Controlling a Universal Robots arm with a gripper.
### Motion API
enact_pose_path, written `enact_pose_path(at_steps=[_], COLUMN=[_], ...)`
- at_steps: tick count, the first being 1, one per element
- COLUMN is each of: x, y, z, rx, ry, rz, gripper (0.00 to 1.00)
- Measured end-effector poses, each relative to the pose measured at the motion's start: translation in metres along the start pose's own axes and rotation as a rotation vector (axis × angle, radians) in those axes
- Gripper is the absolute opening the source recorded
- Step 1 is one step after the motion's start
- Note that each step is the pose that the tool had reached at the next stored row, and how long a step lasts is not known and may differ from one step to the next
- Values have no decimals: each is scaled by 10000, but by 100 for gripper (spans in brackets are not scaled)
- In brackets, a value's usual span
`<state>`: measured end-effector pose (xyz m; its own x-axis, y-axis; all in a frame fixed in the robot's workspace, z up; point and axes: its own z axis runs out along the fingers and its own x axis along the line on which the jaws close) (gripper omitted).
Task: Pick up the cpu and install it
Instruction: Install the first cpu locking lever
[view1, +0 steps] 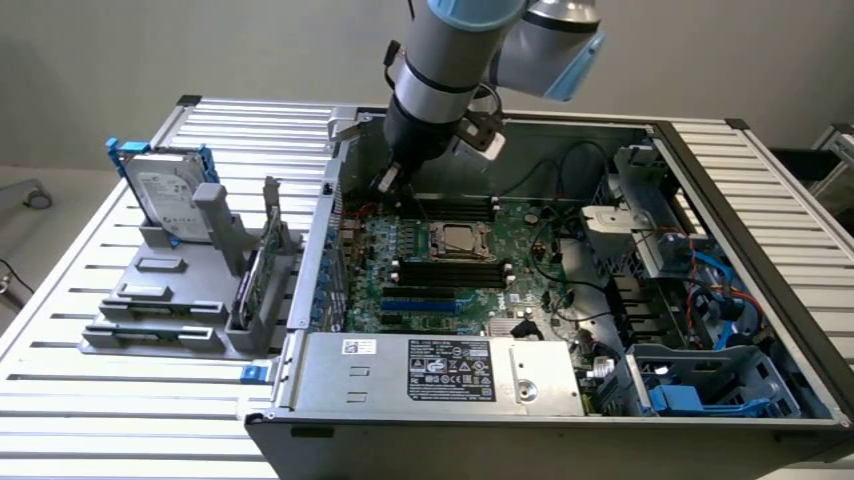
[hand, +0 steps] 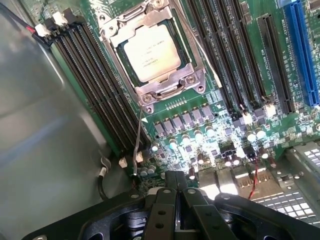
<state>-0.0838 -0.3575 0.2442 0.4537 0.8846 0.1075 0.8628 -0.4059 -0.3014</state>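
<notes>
The pincer (hand: 176, 177) is closed, fingers pressed together with nothing between them, hanging over the green board (hand: 218, 102) beside the case wall (hand: 40, 150). The chip (hand: 151, 52) lies flat in the socket (hand: 167, 87), silver top up. It is square, with no long side, its edges parallel to the socket frame.
</notes>
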Motion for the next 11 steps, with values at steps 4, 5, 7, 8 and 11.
enact_pose_path(at_steps=[4,5,7,8,11], x=[-3,-3,-4,-4,-4], y=[7,8,9,9,10], z=[22,25,29,30,33], rx=[-58,-73,-105,-122,-180], ry=[160,203,298,351,529], rz=[433,522,669,733,893], gripper=[11,11,11,11,11])
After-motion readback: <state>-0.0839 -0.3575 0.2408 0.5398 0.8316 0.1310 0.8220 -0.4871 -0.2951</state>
